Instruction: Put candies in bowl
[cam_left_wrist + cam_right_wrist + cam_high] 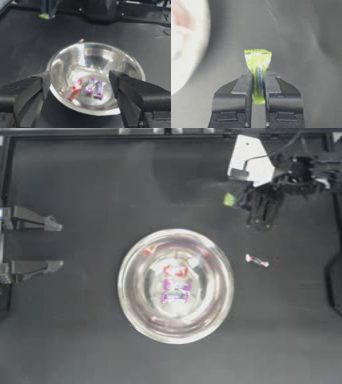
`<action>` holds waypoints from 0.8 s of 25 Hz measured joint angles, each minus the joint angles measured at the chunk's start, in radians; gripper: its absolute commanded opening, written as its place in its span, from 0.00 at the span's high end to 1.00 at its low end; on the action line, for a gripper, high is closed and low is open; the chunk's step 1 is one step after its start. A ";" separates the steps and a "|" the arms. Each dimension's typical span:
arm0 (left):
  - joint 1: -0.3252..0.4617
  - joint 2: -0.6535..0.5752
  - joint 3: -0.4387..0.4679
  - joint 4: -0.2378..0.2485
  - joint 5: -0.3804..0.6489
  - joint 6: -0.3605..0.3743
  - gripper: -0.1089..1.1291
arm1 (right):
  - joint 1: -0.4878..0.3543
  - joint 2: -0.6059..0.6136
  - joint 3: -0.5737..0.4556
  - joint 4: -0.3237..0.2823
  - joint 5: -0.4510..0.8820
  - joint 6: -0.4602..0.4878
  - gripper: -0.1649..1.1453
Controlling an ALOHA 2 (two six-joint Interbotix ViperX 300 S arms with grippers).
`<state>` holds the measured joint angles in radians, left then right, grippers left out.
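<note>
The right gripper (258, 82) is pinching the lime green candy (258, 62) between closed jaws; the steel bowl (130, 293) is lying toward seven o'clock. The left gripper (61, 244) is idling wide open.

right arm comes in from top right corner, wrist bent, right gripper (235, 200) out over table, well away from left one. jaws pinched nearly closed on lime green candy (257, 62), flared wrapper end poking out past fingertips (247, 81), other end tucked down between jaws.

left arm pulled back at left edge, idle. left gripper (61, 244) low and level, jaws spread wide apart, nothing between them.
</note>
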<state>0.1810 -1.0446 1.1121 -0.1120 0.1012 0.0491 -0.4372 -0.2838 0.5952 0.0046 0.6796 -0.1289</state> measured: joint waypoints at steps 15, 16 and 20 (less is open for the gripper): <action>0.015 0.003 0.000 0.000 0.006 0.000 0.10 | 0.273 0.133 -0.152 0.075 -0.110 -0.002 0.57; 0.015 0.003 -0.002 0.000 0.009 0.000 0.10 | 0.279 0.160 -0.160 0.080 -0.118 -0.002 0.57; 0.017 0.003 0.000 -0.002 0.009 0.000 0.10 | 0.288 0.225 -0.166 0.103 -0.147 -0.002 0.46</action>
<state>0.1979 -1.0416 1.1121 -0.1135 0.1104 0.0491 -0.1488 -0.0583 0.4295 0.1074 0.5323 -0.1304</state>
